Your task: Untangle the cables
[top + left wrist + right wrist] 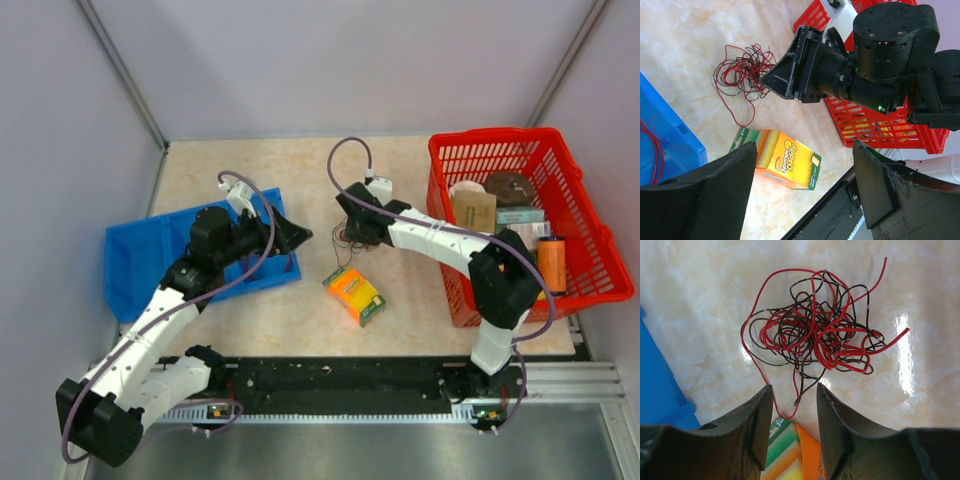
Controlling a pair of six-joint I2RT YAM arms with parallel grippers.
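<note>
The cables [815,335] are a knotted clump of thin red and blackish wires lying on the marble tabletop; they also show in the left wrist view [742,70] and the top view [346,240]. My right gripper [792,415] is open and empty, hovering just at the near side of the clump, with a red wire loop and a dark wire end lying on the table between its fingers. My left gripper [802,185] is wide open and empty, left of the clump at the blue bin's right edge [290,238]. Another red wire [657,155] lies in the blue bin.
A blue bin [135,260] sits at the left. A yellow-orange sponge box [354,294] lies just in front of the clump. A red basket [480,140] with several items stands at the right. The table's near edge has a black rail [340,380].
</note>
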